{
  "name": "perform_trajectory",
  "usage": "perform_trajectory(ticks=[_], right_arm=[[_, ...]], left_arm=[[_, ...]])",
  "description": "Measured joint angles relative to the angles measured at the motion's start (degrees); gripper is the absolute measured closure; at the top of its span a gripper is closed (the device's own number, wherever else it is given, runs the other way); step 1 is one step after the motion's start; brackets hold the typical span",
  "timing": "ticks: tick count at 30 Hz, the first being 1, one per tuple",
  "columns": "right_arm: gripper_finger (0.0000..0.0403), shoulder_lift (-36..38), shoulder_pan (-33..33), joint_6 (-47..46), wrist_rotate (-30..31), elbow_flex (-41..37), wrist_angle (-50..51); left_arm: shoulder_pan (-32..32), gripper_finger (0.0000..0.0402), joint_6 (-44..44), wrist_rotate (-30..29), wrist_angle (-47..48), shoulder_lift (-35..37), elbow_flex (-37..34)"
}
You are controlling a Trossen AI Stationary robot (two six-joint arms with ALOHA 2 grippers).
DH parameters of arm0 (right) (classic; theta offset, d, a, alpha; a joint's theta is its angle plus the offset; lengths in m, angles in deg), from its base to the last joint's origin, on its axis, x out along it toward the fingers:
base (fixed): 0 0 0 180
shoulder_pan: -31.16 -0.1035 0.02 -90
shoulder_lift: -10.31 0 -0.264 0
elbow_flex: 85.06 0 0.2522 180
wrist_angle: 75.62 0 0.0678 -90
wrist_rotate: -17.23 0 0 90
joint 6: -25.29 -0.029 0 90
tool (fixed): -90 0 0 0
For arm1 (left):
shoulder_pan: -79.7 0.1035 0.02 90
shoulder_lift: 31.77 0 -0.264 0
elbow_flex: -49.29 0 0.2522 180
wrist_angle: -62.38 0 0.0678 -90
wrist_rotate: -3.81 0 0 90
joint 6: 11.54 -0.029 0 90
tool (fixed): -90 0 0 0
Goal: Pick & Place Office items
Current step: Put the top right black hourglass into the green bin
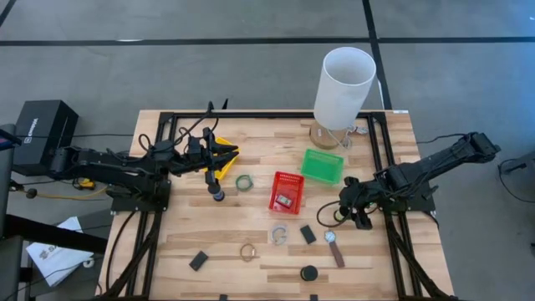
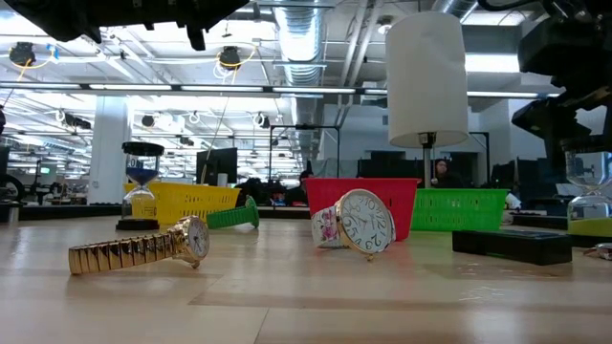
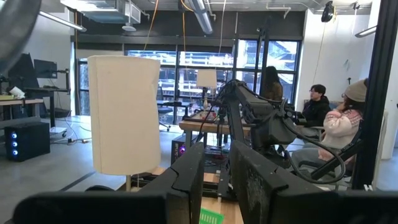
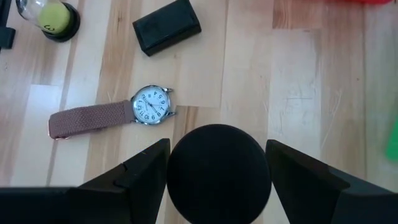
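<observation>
Holding round black short cylinder (image 4: 217, 165) pinched in right gripper (image 1: 358, 211) above table | red plastic basket (image 1: 286, 191) lying leftward, nearer this arm | left gripper (image 1: 219, 160) over yellow basket (image 1: 226, 155), fingers nearly pressed together, empty.

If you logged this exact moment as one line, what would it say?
right gripper: holds black round item above table | brown-strapped watch: on table, beside it | left gripper: over yellow basket

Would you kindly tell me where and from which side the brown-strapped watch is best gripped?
Probably across the round case of the brown-strapped watch, coming straight down from above. It lies flat, face up, strap stretched out to one side; the case is its thickest, stiffest part, while the thin strap would likely flex or slip from the fingers.
</observation>
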Motion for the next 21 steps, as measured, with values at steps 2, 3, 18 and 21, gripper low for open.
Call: perform_trajectory(ticks=[2, 3, 18, 21], right_arm=[[0.0148, 0.00, 0.03, -0.01, -0.02, 0.00, -0.11], [0.0148, 0.00, 0.09, -0.09, -0.01, 0.00, -0.10], [0.0149, -2.76, -0.02, -0.09, 0.00, -0.02, -0.46], [0.0149, -5.46, -0.02, 0.00, 0.00, -0.02, -0.90]], left_arm=[[0.00, 0.0327, 0.01, 0.00, -0.02, 0.00, 0.00], [0.00, 0.0327, 0.01, 0.00, -0.02, 0.00, 0.00], [0.00, 0.0327, 1.47, 0.01, -0.04, 0.00, 0.00], [0.00, 0.0327, 1.45, 0.00, -0.03, 0.00, 0.00]])
